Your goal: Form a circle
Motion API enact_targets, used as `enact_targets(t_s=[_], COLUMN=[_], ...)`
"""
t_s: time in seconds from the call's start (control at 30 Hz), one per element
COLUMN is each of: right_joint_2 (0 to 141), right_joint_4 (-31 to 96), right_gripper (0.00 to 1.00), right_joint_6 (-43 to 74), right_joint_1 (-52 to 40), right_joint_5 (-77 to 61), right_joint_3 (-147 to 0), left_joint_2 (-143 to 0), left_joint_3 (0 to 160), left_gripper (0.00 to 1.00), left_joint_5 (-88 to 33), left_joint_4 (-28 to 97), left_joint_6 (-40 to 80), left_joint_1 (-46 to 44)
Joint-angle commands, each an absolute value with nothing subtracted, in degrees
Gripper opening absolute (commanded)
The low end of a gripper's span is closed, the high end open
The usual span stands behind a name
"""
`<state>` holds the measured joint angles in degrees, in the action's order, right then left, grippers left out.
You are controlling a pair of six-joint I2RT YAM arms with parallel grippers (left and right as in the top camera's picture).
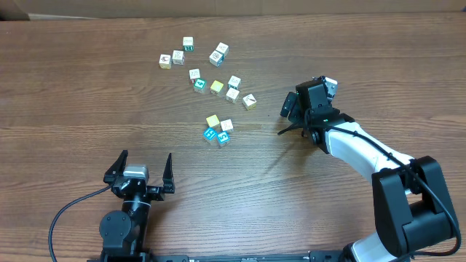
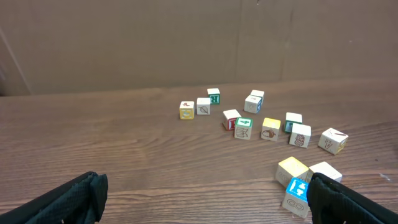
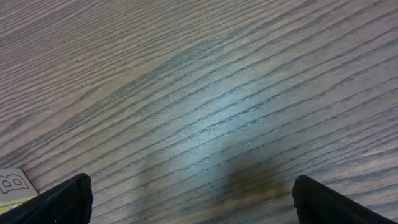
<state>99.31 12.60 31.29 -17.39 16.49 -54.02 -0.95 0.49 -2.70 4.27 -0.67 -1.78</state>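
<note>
no ring was laid out: the cubes lay loose on the tabletop, ahead of the left jaws and off to 1 side of the right jaws. both pairs of jaws stood released, spread wide and empty.

the likeliest trouble was the crowding. a clump of 4 sat ahead of the left jaws, next to their right finger in the left wrist view, its cubes touching or nearly so. jaws this wide coming down there would probably catch 2 cubes at once, or shove the neighbours out of place.

the cubes looked small and light, so an off-centre pinch could twist 1 or flick it out across the tabletop.

the right jaws hung low over bare wood, with only 1 cube showing, at the outer side of 1 finger. a sideways sweep from there could knock it before any grip was made, and a further drop could scrape the fingers on the tabletop.

with all the cubes in 1 patch between the arms, both reaching in together risked a clash.
</note>
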Motion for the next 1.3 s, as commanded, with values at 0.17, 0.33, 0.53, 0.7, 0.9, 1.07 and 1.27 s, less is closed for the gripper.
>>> enact_targets(t_s=[0.17,0.33,0.53,0.7,0.9,1.07,1.27], right_joint_2=[98.0,97.8,93.7,87.1,78.9,74.6,72.6], right_joint_4=[12.3,12.3,12.4,12.3,12.3,12.2,13.2], right_gripper=[1.0,1.0,1.0,1.0,1.0,1.0,1.0], right_joint_6=[31.0,31.0,31.0,31.0,31.0,31.0,31.0], right_joint_1=[-17.4,-17.4,-17.4,-17.2,-15.7,-13.9,-9.7], right_joint_5=[16.9,16.9,16.9,16.9,16.9,17.9,20.9], right_joint_3=[-54.5,-54.5,-54.5,-54.5,-54.5,-54.5,-54.5], left_joint_2=[-0.2,-0.2,-0.2,-0.2,-0.2,-0.2,-0.2], left_joint_3=[0.3,0.3,0.3,0.3,0.3,0.3,0.3], left_gripper=[0.99,1.0,0.99,0.99,1.0,1.0,1.0], left_joint_5=[-2.3,-2.3,-2.3,-2.3,-2.3,-2.3,-2.3], left_joint_4=[4.3,4.3,4.3,4.3,4.3,4.3,4.3], left_joint_6=[-2.2,-2.2,-2.2,-2.2,-2.2,-2.2,-2.2], left_joint_1=[-1.8,-1.8,-1.8,-1.8,-1.8,-1.8,-1.8])
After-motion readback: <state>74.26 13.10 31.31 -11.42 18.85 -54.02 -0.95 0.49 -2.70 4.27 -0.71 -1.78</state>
